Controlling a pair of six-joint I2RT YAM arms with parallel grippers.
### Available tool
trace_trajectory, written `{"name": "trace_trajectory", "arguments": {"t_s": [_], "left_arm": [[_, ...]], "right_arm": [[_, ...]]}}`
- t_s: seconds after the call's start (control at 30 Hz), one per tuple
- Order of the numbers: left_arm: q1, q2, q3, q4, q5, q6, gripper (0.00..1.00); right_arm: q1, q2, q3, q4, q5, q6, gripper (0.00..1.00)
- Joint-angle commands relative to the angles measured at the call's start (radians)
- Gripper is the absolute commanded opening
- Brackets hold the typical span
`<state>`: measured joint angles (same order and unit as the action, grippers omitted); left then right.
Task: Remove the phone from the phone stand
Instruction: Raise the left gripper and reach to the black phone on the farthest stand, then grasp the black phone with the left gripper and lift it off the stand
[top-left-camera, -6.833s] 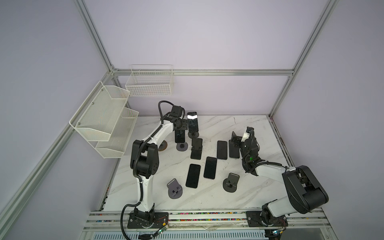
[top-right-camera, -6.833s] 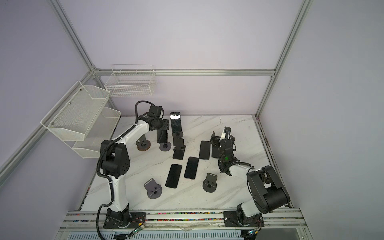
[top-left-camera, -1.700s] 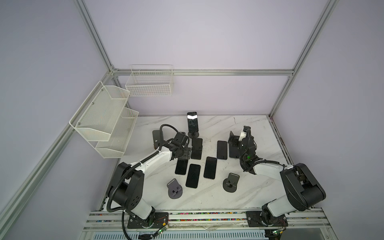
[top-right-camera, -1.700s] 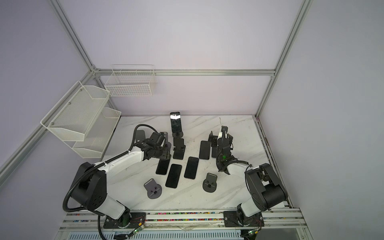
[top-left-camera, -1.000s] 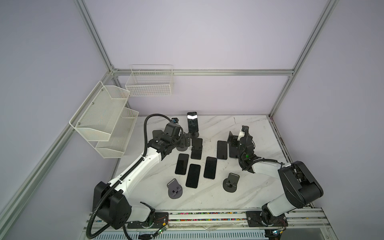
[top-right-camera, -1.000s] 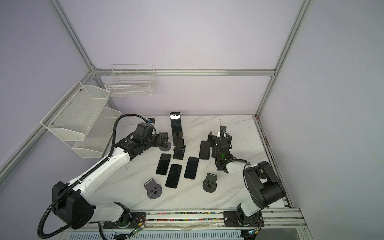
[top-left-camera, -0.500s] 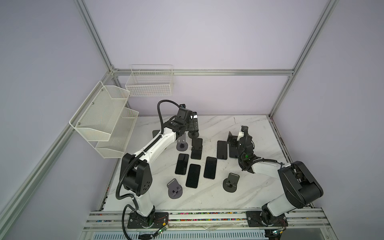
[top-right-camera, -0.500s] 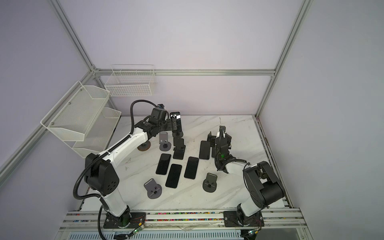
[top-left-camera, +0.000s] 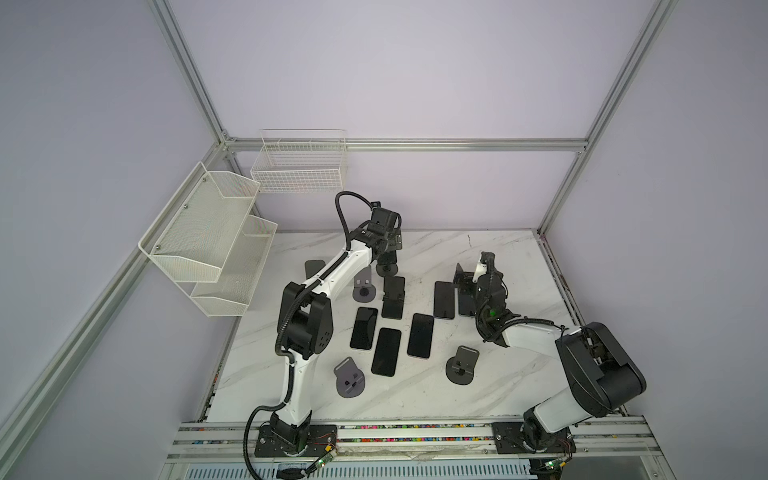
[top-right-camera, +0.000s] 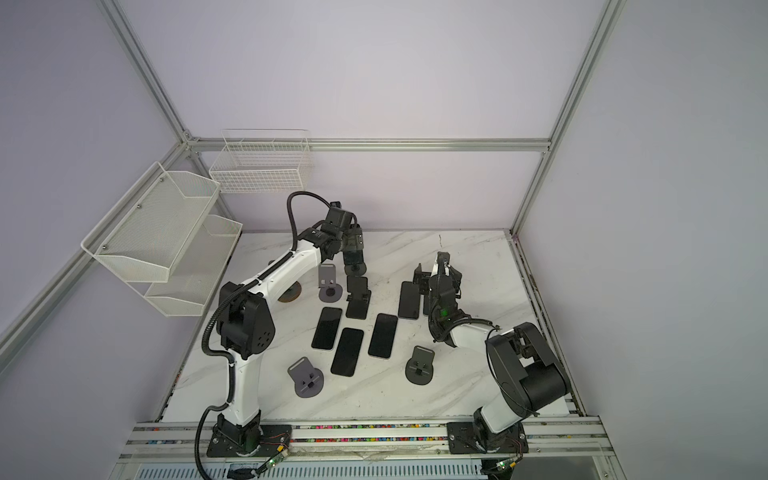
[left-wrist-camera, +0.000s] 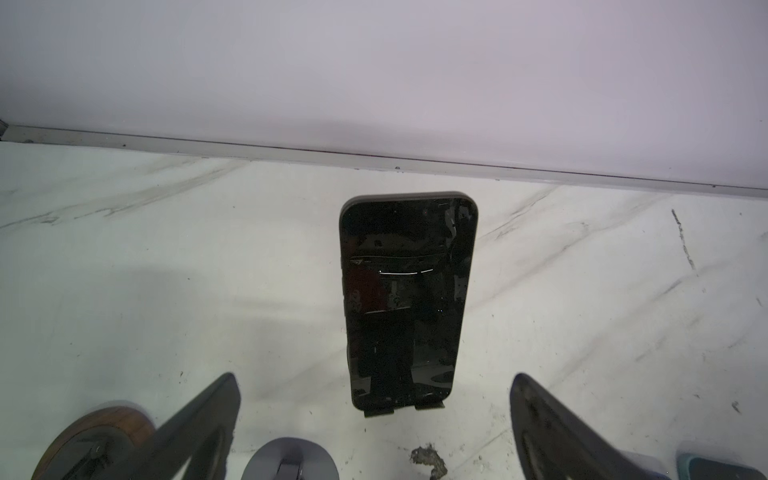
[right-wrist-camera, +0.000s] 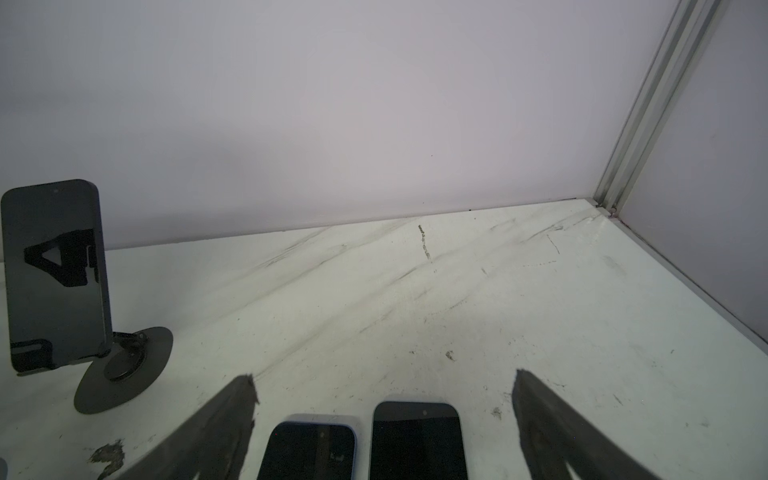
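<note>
Left wrist view: the glossy black phone (left-wrist-camera: 407, 299) near the far edge of the white marble bench (left-wrist-camera: 166, 291) covers nearly all of its dark phone stand (left-wrist-camera: 378, 412), only two lip tabs peek out. On the left pincer (left-wrist-camera: 375, 379) the fingers (left-wrist-camera: 203, 419) are blurry and chopped by the frame edge. Same chop for the brown wooden disc (left-wrist-camera: 99, 432), the grey round stand (left-wrist-camera: 291, 459) and a blue-edged dark thing (left-wrist-camera: 719, 471) I can't identify. In both top views that arm's wrist sits over the phone, one dark blob, only the stand's round foot is clear. Right wrist view: right pincer (right-wrist-camera: 384, 376) fingers (right-wrist-camera: 220, 428) blurred, and a blue-rimmed phone (right-wrist-camera: 309, 451) plus a black-rimmed phone (right-wrist-camera: 417, 440) get cut off.
</note>
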<state>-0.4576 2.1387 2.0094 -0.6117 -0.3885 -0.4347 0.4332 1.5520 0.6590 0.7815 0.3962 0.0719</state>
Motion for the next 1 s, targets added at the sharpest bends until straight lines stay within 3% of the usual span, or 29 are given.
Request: {"name": "trace_trajectory", "arguments": {"t_s": [0.0,0.27,0.97], "left_arm": [[0.005,0.025,0.151,0.016,-0.050,0.042,1.00],[0.005,0.134,0.255,0.021,-0.073,0.048,1.00],[0.008,0.259,0.292,0.124,-0.086,0.072,0.99]], "right_arm": [[0.008,-0.010,0.005,0.022,0.023,-0.018,0.97],[0.011,-0.005,0.010,0.018,0.023,-0.020,0.97],[0.014,0.006,0.022,0.005,0.026,-0.021,0.97]]}}
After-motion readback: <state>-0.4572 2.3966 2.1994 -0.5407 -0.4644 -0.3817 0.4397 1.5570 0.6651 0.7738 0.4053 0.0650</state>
